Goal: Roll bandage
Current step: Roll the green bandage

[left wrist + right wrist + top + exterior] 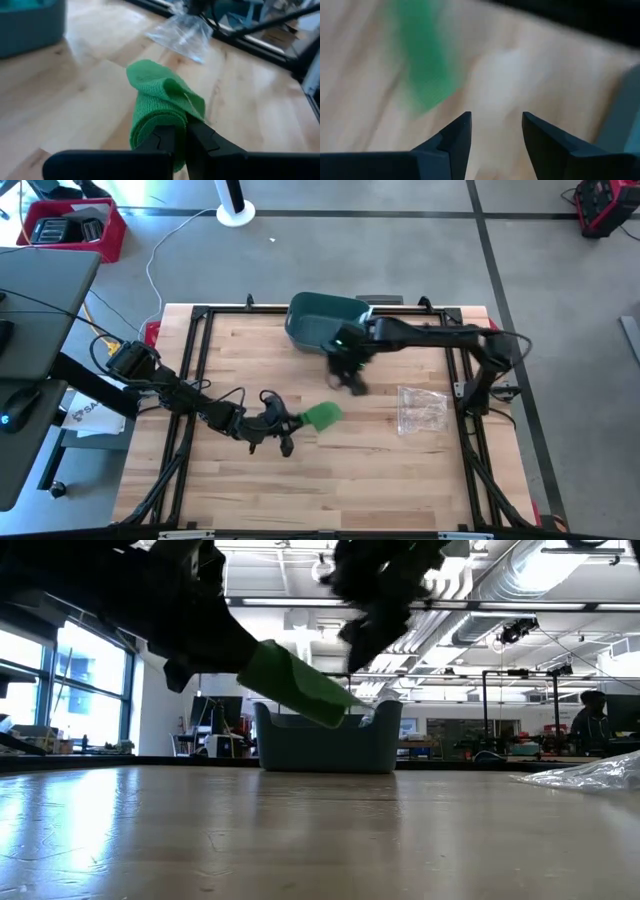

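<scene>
The green rolled fabric bandage is lifted off the wooden table, near its middle, pinched by the left gripper, whose fingers are clamped tight on the roll's end. The right gripper hangs above the table between the bandage and the dark teal plastic bin at the far edge, fingers spread apart and holding nothing. A crumpled clear plastic bag lies toward the right edge.
</scene>
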Controlling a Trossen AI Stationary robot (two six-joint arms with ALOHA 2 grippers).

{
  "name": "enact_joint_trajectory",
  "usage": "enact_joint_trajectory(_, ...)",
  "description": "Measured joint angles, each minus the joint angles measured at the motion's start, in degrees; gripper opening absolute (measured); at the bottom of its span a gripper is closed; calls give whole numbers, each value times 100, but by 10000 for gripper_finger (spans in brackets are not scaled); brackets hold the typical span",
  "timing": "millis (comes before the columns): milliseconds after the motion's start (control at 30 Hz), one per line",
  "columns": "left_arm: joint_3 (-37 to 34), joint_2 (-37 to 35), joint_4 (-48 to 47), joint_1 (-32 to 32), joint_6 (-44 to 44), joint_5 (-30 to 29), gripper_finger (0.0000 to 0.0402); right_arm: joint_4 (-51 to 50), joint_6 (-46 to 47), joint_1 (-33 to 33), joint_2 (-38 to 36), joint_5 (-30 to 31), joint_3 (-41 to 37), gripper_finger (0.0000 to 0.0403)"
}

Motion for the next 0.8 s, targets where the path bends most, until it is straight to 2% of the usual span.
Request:
enact_joint_trajectory(133, 0, 1, 78, 43, 9, -301, 10, -1300, -1098, 242, -749, -72, -379, 163)
enact_joint_trajectory(233, 0, 2, 182, 114, -30, -314, 10, -1020, -1123, 385, -1257, -82, -1097, 163)
enact_joint_trajectory(367, 0, 1, 620, 205, -43, -346, 10, 627, -788, 753, -1949, -25, -2489, 163)
enact_joint_trajectory(433, 0, 1, 866, 251, -46, -404, 10, 1745, -437, 998, -2238, 259, -3201, 162)
enact_joint_trajectory(567, 0, 1, 1347, 423, -48, -491, 10, 3842, -24, 1612, -2806, 1269, -4217, 162)
enact_joint_trajectory(667, 0, 1, 1660, 595, -84, -493, 10, 4590, -185, 1916, -3075, 1388, -4625, 162)
enact_joint_trajectory(800, 0, 1, 1804, 814, -213, -462, 10, 5057, -871, 2087, -3164, 1591, -4726, 162)
